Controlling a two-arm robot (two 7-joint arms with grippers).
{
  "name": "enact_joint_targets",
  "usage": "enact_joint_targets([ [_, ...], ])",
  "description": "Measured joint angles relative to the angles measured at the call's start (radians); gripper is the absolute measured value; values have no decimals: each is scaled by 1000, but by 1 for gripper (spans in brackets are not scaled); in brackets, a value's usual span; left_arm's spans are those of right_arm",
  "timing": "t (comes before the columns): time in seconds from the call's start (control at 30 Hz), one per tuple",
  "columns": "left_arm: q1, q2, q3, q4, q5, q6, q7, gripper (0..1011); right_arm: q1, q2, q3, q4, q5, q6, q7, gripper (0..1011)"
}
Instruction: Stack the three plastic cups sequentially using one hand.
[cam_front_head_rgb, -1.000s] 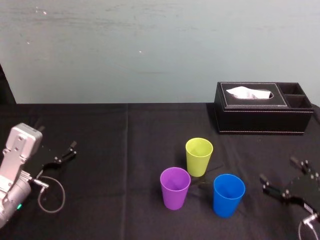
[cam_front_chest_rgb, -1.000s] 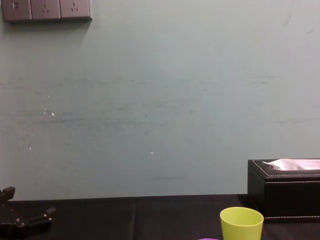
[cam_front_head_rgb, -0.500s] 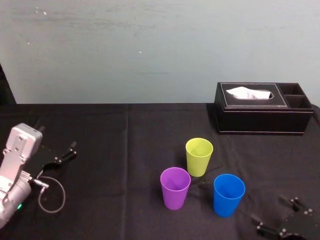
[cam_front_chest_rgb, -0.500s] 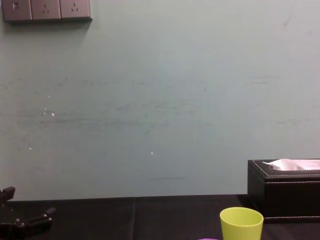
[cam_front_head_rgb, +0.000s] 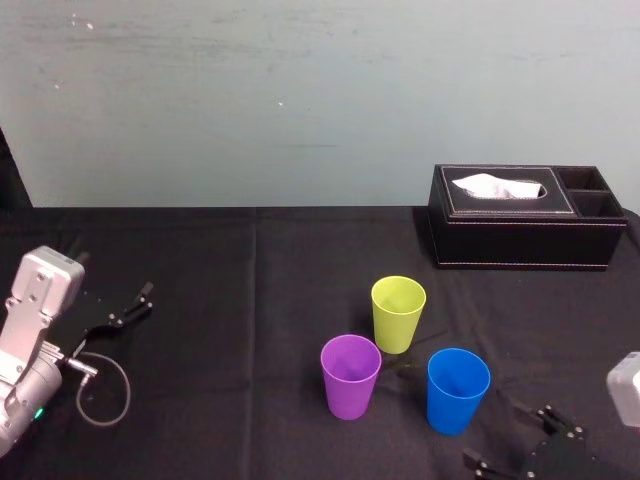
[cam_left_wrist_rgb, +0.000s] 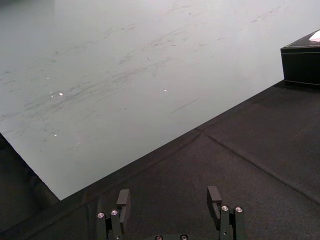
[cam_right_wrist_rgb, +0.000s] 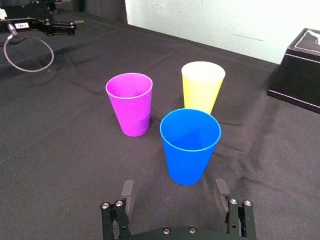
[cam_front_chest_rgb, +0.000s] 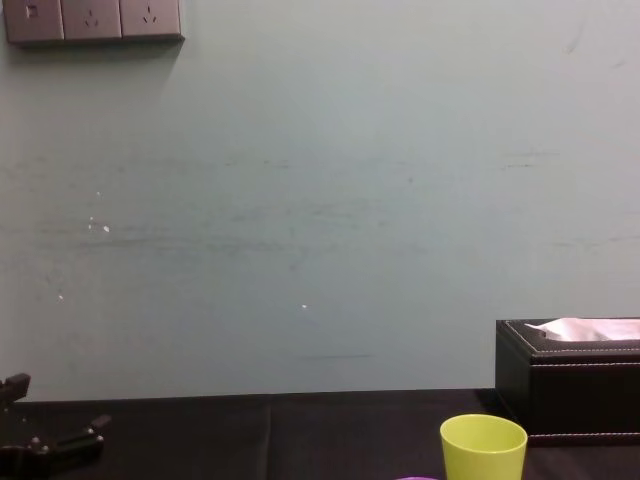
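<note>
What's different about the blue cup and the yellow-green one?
Colour: the blue cup is deep blue, the yellow-green cup a pale yellow-green. Place: the blue cup stands right in front of the open right gripper, while the yellow-green cup stands farther back, toward the tissue box. Both are upright, empty, the same tapered shape and seemingly equal in size, each standing alone on the black cloth.

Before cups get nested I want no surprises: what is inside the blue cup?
Nothing shows inside the blue cup but its own inner wall; the near wall hides part of its floor. The open right gripper faces it; the left gripper is parked far left.
</note>
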Motion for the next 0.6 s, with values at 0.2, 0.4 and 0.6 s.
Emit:
enact_joint_targets([
  [0.2, 0, 0, 0, 0, 0, 0, 0, 1000, 46, -36, -29, 16, -40, 33, -7, 1004],
  [0.4, 0, 0, 0, 0, 0, 0, 0, 1000, 91, -87, -54, 42, -73, 65, -24, 1004],
  [0.6, 0, 0, 0, 0, 0, 0, 0, 1000, 117, -134, -58, 65, -93, 86, -42, 1004],
])
